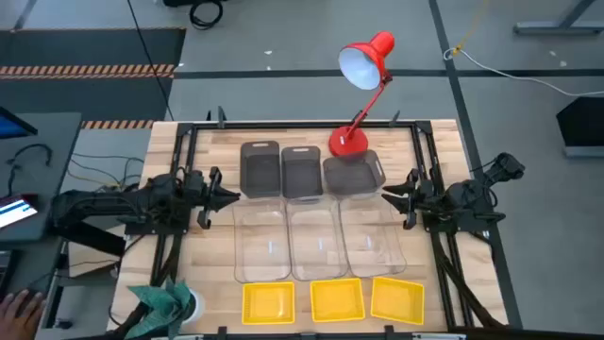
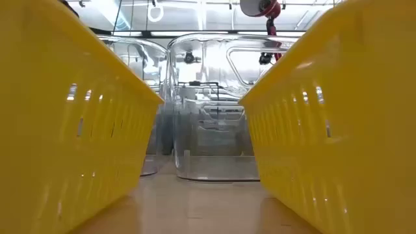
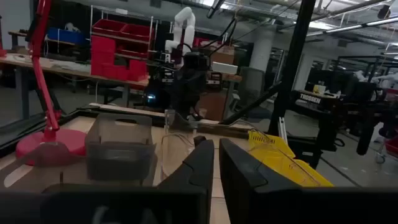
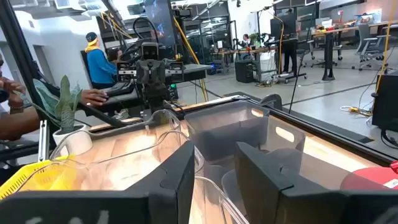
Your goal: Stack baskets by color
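Observation:
Three dark grey baskets stand in a row on the far part of the table. In front of them, three clear baskets sit side by side. Three yellow baskets line the near edge. All rest flat on their bottoms, none stacked. My left gripper hovers left of the left grey basket, shut, holding nothing. My right gripper is right of the right grey basket, open, with nothing between its fingers.
A red desk lamp stands with its base on the far part of the table, against the right grey basket. A green plant in a white pot sits at the near left corner. A person's hand shows beyond the table's left edge.

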{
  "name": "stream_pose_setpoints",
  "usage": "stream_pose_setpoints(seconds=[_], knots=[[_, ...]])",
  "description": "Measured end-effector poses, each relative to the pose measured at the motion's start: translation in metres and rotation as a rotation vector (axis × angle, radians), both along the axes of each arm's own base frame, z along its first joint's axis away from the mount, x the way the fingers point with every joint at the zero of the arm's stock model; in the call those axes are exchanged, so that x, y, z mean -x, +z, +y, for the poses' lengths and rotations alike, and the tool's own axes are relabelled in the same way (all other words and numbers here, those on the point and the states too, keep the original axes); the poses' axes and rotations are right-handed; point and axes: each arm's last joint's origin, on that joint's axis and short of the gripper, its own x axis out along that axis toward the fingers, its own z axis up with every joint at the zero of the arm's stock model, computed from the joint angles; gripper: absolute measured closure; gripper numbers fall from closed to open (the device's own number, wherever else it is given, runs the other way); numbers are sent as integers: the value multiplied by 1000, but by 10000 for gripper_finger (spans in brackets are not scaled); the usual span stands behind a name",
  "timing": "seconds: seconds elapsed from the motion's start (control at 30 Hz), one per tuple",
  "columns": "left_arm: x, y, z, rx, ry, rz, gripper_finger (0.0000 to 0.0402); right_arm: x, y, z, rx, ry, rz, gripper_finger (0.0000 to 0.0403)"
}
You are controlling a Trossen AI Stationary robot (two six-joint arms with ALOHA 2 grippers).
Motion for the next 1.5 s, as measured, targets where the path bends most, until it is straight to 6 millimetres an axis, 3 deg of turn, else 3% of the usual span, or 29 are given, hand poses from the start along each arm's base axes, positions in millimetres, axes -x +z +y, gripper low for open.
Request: stream_pose_setpoints(seconds=[1.5], knots=[[0,0,0,0,0,0,371,0,0,0,0,0,0,284]])
